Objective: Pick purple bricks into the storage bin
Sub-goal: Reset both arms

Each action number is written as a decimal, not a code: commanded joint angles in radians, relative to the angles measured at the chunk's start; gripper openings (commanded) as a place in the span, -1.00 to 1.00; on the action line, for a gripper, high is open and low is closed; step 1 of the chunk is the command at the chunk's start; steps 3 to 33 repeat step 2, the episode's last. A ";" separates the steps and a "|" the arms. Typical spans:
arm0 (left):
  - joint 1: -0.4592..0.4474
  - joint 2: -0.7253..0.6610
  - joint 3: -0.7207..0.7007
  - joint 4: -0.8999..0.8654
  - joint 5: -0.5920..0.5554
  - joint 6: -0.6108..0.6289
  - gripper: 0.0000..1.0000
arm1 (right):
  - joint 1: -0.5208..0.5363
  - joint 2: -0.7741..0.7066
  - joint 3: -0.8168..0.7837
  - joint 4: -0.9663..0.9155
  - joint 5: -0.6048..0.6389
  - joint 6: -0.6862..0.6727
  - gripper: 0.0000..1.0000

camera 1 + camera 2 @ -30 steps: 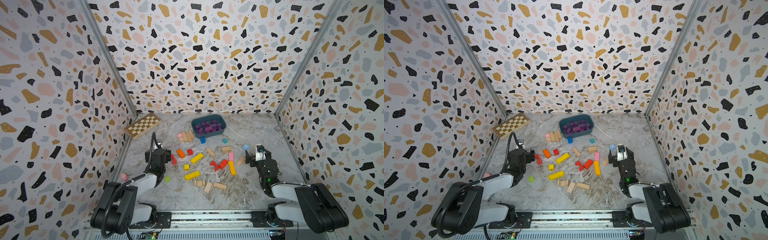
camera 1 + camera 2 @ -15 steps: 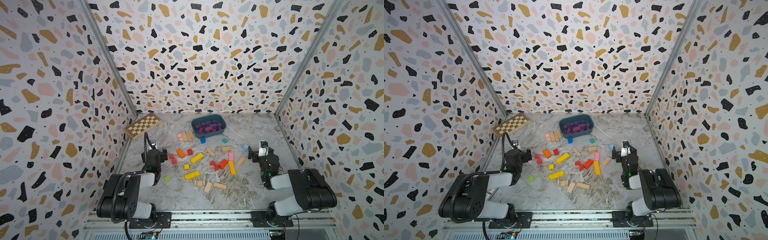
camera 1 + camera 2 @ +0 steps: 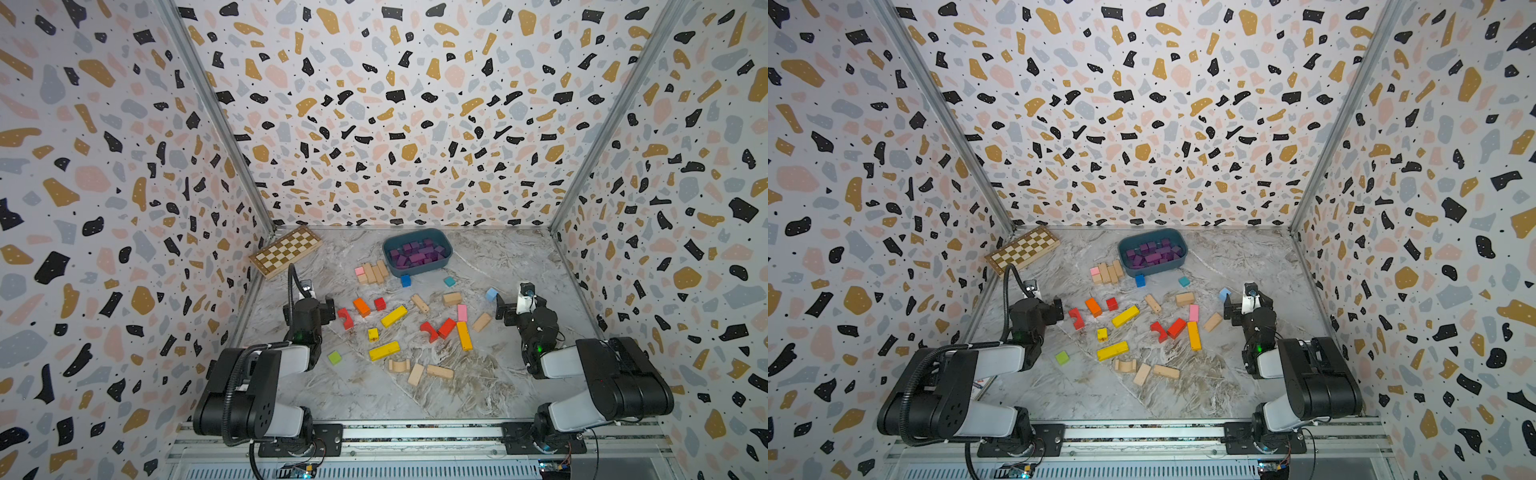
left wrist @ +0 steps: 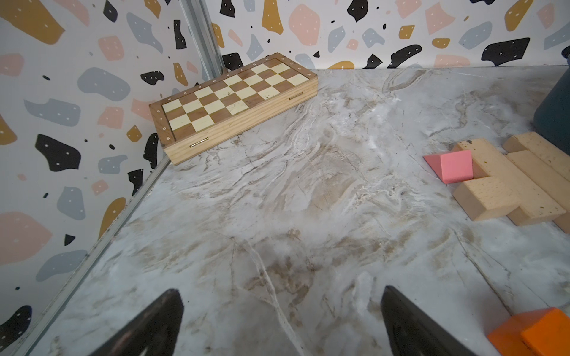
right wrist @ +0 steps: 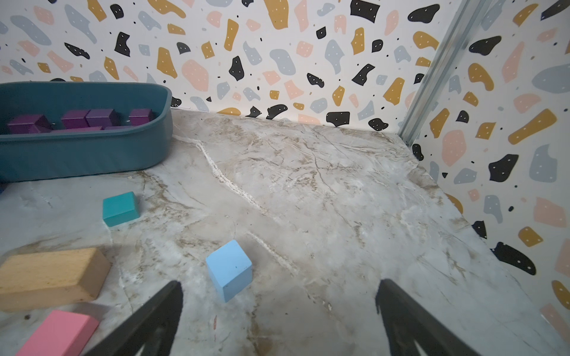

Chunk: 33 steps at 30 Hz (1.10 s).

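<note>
While purple bricks [image 3: 417,255] lie in the storage bin [image 3: 428,270], both claws [image 4: 280,297] [image 5: 279,286] gape afar.

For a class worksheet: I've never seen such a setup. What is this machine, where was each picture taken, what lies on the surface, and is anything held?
Two robot arms stand at the near edge of a marbled table. Two pictures look down from overhead; two come from cameras on the arms' wrists. The left gripper and right gripper are open, holding nothing. At the back, the storage bin holds the purple bricks. In front lie scattered blocks in other colours and plain wood; a chessboard sits in a far corner.
</note>
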 commanded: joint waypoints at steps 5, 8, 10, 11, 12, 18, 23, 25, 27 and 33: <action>0.004 -0.014 -0.009 0.060 0.001 -0.008 0.98 | -0.003 -0.012 0.012 0.005 -0.006 0.010 0.99; 0.004 -0.014 -0.009 0.060 0.001 -0.008 0.98 | -0.003 -0.012 0.012 0.005 -0.006 0.010 0.99; 0.004 -0.014 -0.009 0.060 0.001 -0.008 0.98 | -0.003 -0.012 0.012 0.005 -0.006 0.010 0.99; 0.004 -0.014 -0.009 0.060 0.001 -0.008 0.98 | -0.003 -0.012 0.012 0.005 -0.006 0.010 0.99; 0.004 -0.014 -0.009 0.060 0.001 -0.008 0.98 | -0.003 -0.012 0.012 0.005 -0.006 0.010 0.99; 0.004 -0.014 -0.009 0.060 0.001 -0.008 0.98 | -0.003 -0.012 0.012 0.005 -0.006 0.010 0.99; 0.004 -0.014 -0.009 0.060 0.001 -0.008 0.98 | -0.003 -0.012 0.012 0.005 -0.006 0.010 0.99; 0.004 -0.014 -0.009 0.060 0.001 -0.008 0.98 | -0.003 -0.012 0.012 0.005 -0.006 0.010 0.99; 0.004 -0.014 -0.009 0.060 0.001 -0.008 0.98 | -0.003 -0.012 0.012 0.005 -0.006 0.010 0.99; 0.004 -0.014 -0.009 0.060 0.001 -0.008 0.98 | -0.003 -0.012 0.012 0.005 -0.006 0.010 0.99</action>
